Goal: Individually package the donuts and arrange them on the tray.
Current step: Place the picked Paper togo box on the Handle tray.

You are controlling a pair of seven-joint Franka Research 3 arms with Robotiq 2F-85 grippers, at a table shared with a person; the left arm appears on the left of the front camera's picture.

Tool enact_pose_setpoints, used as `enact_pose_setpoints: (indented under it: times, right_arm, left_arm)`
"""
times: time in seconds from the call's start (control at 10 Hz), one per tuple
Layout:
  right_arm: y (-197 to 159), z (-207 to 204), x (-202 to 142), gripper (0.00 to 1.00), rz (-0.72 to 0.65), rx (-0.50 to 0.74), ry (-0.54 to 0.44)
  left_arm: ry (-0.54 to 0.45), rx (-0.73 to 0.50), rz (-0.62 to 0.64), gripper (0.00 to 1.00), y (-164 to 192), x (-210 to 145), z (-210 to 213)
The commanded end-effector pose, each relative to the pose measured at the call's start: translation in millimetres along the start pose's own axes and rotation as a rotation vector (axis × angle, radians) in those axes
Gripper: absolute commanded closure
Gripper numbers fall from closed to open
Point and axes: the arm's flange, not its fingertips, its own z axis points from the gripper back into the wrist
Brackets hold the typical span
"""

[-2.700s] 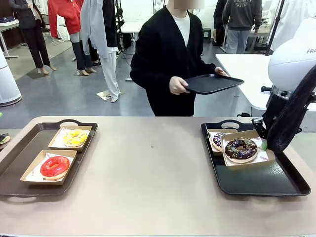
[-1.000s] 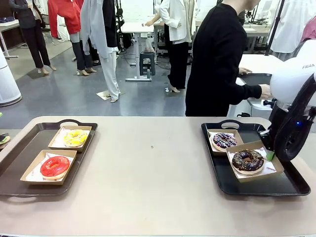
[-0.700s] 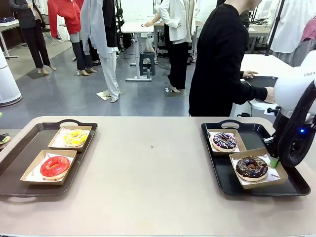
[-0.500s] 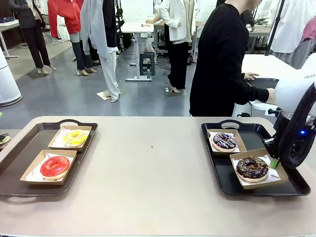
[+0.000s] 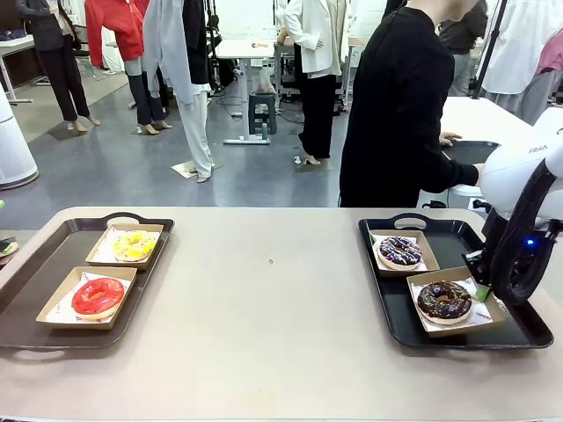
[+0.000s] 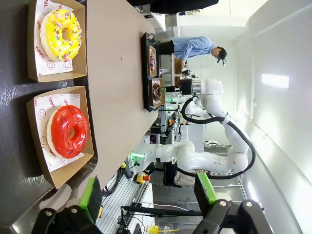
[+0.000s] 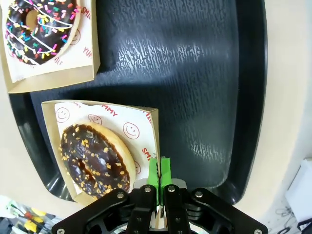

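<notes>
Right gripper pinches the chocolate donut's box on the right tray

The right gripper [image 7: 158, 171] has its jaws closed on the box [image 7: 151, 127] wall at 3 o'clock of the chocolate donut [image 5: 443, 300]; its paper reads "YUMMY" in red with smileys. The purple donut [image 5: 400, 251] sits boxed at 11 o'clock of it on the right tray [image 5: 457, 334]. The left gripper [image 6: 148, 191] hangs with jaws wide apart, holding nothing, above the left tray [image 5: 26, 290] with the boxed red donut [image 5: 98, 295] and yellow donut [image 5: 134, 244]. "FRA" shows on the right arm [image 5: 519, 167].

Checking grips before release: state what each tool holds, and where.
Right tool is shut on the chocolate donut's box, pinching its side wall. Left tool is open, holding nothing.
</notes>
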Motion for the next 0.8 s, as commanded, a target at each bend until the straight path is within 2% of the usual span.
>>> enact_pose_setpoints:
  times: [0.0,0.6,0.7]
  right_arm:
    - [-1.9,-6.5,5.6,0.98,-0.009,0.000,-0.018]
    - [-3.8,-12.6,18.5,0.98,-0.046,-0.003,-0.037]
    - [-5.0,-12.7,19.0,0.39,-0.044,0.003,-0.032]
  left_arm:
    - [-0.001,-0.007,-0.013,0.00,-1.3,-1.5,1.8]
    - [-0.001,-0.007,-0.013,0.00,-1.3,-1.5,1.8]
    - [-0.001,-0.007,-0.013,0.00,-1.3,-1.5,1.8]
